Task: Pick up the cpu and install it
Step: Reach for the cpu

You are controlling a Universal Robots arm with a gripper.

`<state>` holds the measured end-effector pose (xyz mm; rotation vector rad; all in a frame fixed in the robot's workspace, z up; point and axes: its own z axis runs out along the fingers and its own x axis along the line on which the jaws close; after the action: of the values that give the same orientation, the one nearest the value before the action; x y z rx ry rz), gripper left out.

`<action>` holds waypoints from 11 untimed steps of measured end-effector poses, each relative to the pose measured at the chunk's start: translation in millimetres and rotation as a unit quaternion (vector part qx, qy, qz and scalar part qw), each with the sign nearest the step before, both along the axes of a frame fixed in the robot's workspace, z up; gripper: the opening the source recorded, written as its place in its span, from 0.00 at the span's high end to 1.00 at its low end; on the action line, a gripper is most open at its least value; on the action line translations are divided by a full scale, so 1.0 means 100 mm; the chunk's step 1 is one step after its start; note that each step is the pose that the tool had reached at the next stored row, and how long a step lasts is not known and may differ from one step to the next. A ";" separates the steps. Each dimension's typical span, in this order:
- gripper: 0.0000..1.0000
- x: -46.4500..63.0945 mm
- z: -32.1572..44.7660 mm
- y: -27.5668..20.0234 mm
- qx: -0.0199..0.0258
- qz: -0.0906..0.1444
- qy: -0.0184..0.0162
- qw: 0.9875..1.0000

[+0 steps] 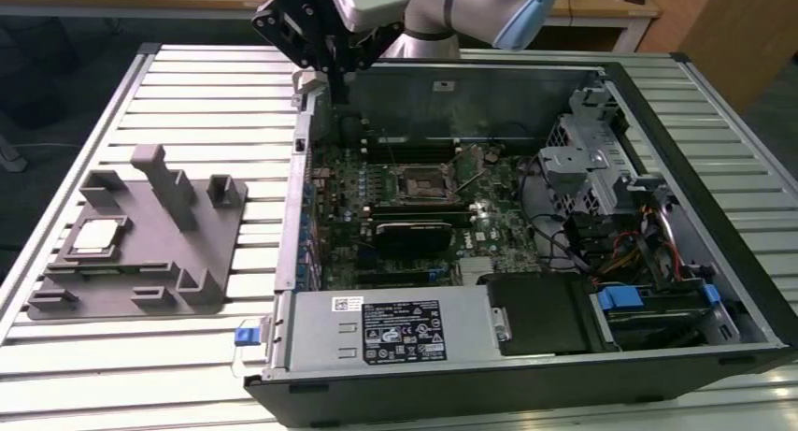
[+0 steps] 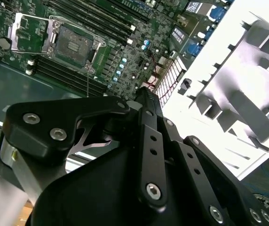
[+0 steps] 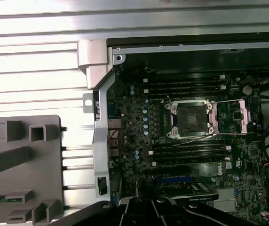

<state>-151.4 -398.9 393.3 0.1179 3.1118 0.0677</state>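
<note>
fingers: I read the gripper (image 1: 334, 87) as clenched, tips pressed together with nothing between them; in the second wrist view the gripper (image 2: 144, 92) narrows to a single point.
fingers position: pointing down at the far corner of the open computer case (image 1: 698, 183), the corner on the exterior view's left; I can't tell whether they touch the metal.
cpu: the cpu (image 1: 97, 237) lies flat, silver top up, in a recess of the grey fixture (image 1: 187, 253); well apart from the fingers, to the exterior view's left of them and nearer the camera. Not grasped.
fixture: sits on the slatted metal surface (image 1: 200, 85) just beside the case wall, on the cpu side of the fingers; its posts show in both wrist views (image 2: 247, 94) (image 3: 21, 160).
socket: the motherboard socket (image 1: 418, 181) is inside the case, to the exterior view's right of the fingers and nearer the camera; its frame is swung open and the seat is bare in both wrist views (image 2: 75, 44) (image 3: 191, 118).
task state: cpu not picked up, not installed.
</note>
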 end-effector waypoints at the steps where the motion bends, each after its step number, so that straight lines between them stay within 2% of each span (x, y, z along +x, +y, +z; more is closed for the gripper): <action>1: 0.89 -0.01 0.000 0.000 0.000 0.000 0.000 1.000; 11: 0.89 -0.14 0.000 0.000 0.000 0.000 -0.001 1.000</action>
<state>-165.1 -398.9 393.3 0.1179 3.1107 0.0684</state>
